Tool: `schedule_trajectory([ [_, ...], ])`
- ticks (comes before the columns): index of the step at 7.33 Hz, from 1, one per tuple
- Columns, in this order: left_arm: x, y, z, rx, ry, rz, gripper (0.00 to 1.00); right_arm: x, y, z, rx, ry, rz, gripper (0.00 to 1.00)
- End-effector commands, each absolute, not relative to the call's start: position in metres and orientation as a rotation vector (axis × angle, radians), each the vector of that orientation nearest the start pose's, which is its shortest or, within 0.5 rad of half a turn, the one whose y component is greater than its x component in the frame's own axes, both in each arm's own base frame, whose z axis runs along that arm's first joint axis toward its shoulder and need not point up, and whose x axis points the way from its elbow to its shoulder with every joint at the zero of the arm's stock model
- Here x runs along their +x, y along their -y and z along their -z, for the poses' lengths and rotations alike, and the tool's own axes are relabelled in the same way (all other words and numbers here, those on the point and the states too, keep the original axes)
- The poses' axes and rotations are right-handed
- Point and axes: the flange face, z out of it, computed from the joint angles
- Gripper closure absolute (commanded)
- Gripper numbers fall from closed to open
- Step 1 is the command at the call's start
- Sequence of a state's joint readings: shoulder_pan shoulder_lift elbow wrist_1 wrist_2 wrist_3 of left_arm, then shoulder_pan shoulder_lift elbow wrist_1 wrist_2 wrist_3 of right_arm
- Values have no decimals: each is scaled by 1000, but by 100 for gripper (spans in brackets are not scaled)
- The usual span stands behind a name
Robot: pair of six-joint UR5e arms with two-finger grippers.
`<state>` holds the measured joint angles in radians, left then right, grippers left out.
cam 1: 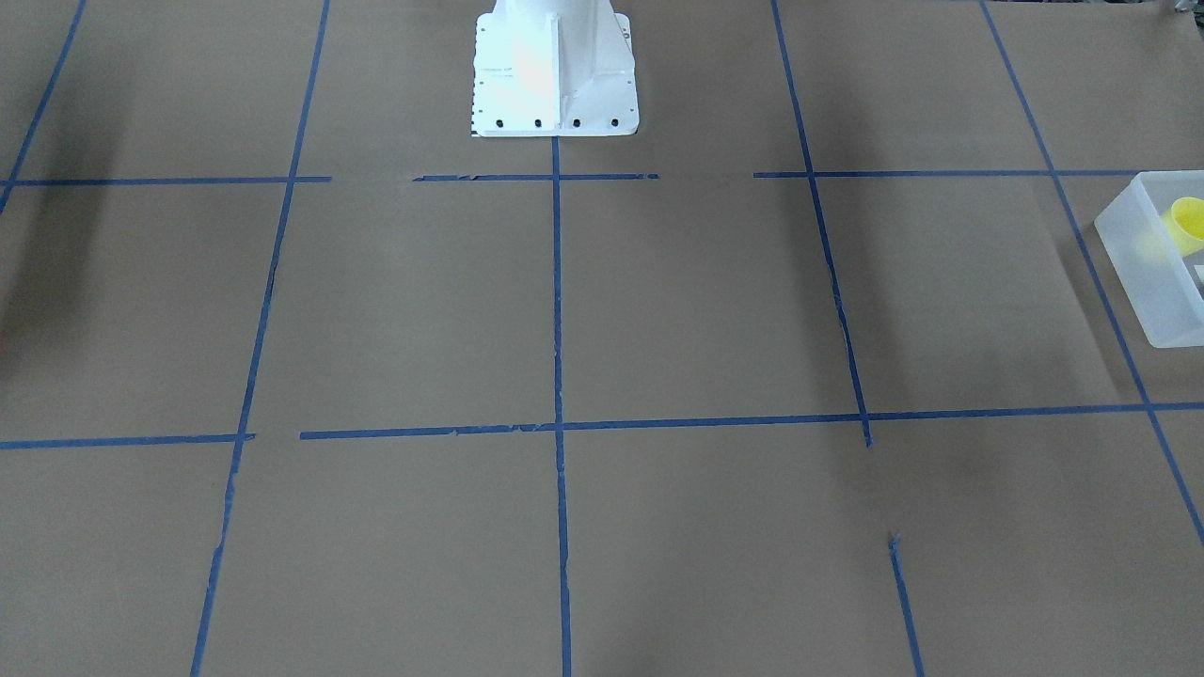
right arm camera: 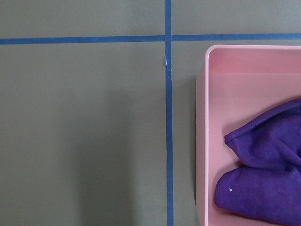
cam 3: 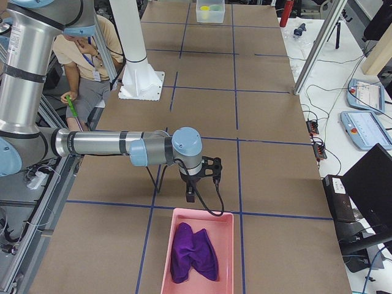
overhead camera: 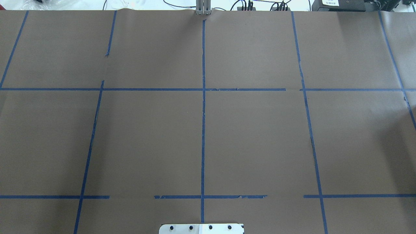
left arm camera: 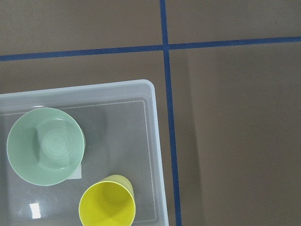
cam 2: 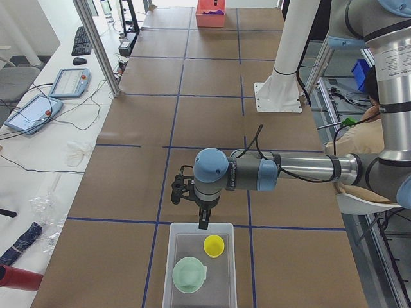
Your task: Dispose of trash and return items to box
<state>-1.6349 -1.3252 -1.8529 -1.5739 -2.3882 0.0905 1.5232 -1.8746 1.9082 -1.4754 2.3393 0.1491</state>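
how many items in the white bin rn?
2. The yellow cup stands by a wall of the white bin; the pale green bowl sits beside it. One end of the bin is cut off in every view, so more may be hidden.

yellow cup (cam 1: 1185, 224) inside translucent bin (cam 1: 1143, 282) | right edge | white robot base (cam 1: 555, 70) top

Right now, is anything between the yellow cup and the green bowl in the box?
In the left wrist view, only the bare floor of the box lies between the yellow cup and the green bowl, with a small white patch at the bowl's edge.
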Motion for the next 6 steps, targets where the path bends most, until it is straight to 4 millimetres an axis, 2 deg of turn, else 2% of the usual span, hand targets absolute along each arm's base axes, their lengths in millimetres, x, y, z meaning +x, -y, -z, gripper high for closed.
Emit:
schedule_trajectory([
  [1,-86,386,-625,99,-812,-40,0,46,375,-613,45,776,-49,0],
  [6,-86,383,-628,93,-811,-38,0,47,373,-619,37,774,-53,0],
])
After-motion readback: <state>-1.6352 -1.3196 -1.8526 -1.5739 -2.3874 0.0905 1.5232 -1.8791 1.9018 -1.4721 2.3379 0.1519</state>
